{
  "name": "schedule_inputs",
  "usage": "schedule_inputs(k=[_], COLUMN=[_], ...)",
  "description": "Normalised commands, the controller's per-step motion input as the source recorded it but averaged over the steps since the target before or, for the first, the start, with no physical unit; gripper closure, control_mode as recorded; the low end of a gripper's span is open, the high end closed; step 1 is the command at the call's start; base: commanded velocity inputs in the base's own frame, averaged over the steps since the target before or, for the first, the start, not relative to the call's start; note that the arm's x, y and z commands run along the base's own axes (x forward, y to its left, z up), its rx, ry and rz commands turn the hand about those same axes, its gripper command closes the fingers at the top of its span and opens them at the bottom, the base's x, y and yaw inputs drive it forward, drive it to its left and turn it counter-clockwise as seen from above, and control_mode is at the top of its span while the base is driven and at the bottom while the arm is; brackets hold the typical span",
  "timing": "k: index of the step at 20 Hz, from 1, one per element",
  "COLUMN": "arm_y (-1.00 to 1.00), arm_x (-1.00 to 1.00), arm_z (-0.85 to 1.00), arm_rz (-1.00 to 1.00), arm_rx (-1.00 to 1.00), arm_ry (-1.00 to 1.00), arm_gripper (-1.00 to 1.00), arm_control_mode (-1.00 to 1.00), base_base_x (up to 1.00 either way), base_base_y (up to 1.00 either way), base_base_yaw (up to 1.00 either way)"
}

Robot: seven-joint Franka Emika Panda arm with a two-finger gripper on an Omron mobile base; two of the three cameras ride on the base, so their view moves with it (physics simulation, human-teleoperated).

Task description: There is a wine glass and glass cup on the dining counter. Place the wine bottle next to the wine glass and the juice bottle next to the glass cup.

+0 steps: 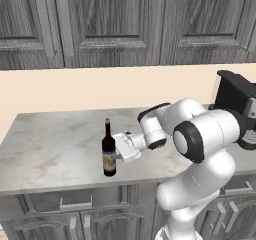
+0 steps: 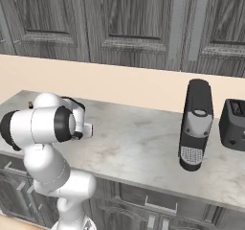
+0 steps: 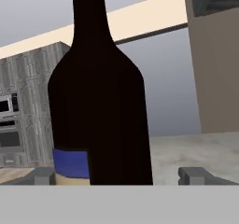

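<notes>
In the left base view, the tall, slim, nearly black glass wine bottle with its long neck and label stands upright near the front edge of a grey marbled wall counter above drawers, and the white arm's two-finger gripper reaches in sideways, level with the bottle's body. In the right base view the arm's bulk hides the bottle; a dark grey coffee machine and a black toaster stand further along the same counter. In the hand view the wine bottle looms between the spread finger tips, so the jaws are released wide, flanking it but not yet clamped. The task looks barely begun: neither bottle has been delivered, and this one is yet to be lifted.
</notes>
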Motion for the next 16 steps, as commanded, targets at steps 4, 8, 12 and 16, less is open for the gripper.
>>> schedule_inputs(k=[4, 8, 12, 16], arm_y=[0.16, 0.20, 0.13, 0.00], arm_x=[-0.12, -0.11, -0.09, -0.10], arm_z=[0.00, 0.00, 0.00, 0.06], arm_rz=[0.00, 0.00, 0.00, 0.00], arm_rx=[0.00, 0.00, 0.00, 0.00], arm_ry=[0.01, 0.00, 0.00, 0.00], arm_gripper=[-1.00, -1.00, 1.00, 1.00], arm_control_mode=[-1.00, -1.00, -1.00, -1.00], base_base_x=[0.00, 0.00, 0.00, 0.00], base_base_y=[0.00, 0.00, 0.00, 0.00], base_base_yaw=[0.00, 0.00, 0.00, 0.00])
